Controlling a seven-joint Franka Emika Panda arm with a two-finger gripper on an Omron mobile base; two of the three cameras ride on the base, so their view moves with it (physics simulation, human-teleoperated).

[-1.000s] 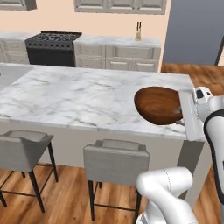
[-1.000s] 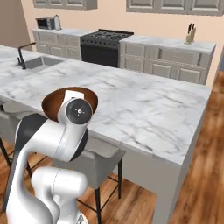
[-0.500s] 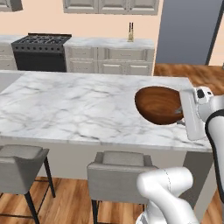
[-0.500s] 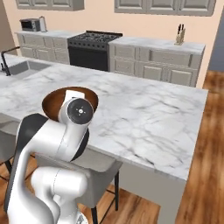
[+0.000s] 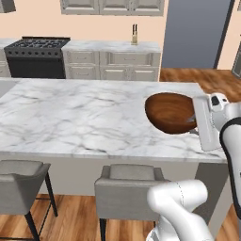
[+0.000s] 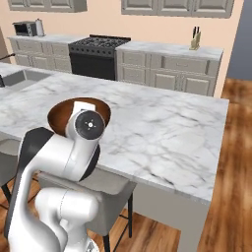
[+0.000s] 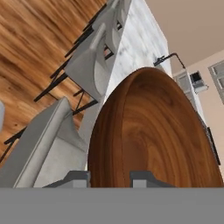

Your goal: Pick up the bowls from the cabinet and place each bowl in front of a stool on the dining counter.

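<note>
A round dark brown wooden bowl [image 5: 168,112] hangs tilted just above the right part of the white marble dining counter [image 5: 70,122]. My gripper [image 5: 195,121] is shut on the bowl's rim. In the right base view the bowl [image 6: 63,114] peeks out behind my hand, over the counter [image 6: 162,133]. The hand view looks into the bowl [image 7: 153,131], with my gripper [image 7: 110,179] pinching its near rim. Grey padded stools [image 5: 127,188] [image 5: 19,181] stand under the counter's front edge, one almost below the bowl. The stools [image 7: 94,57] also line the counter's side in the hand view.
Along the back wall stand a black stove [image 5: 40,56], base cabinets with a knife block [image 5: 134,35] and closed wall cabinets [image 5: 113,5]. A microwave [image 6: 27,28] and the inset sink [image 6: 24,76] lie at the left. The floor is wood.
The whole picture has shifted, so the base has driven and turned along the counter. The bowl stays in my gripper at the same place in the views.
</note>
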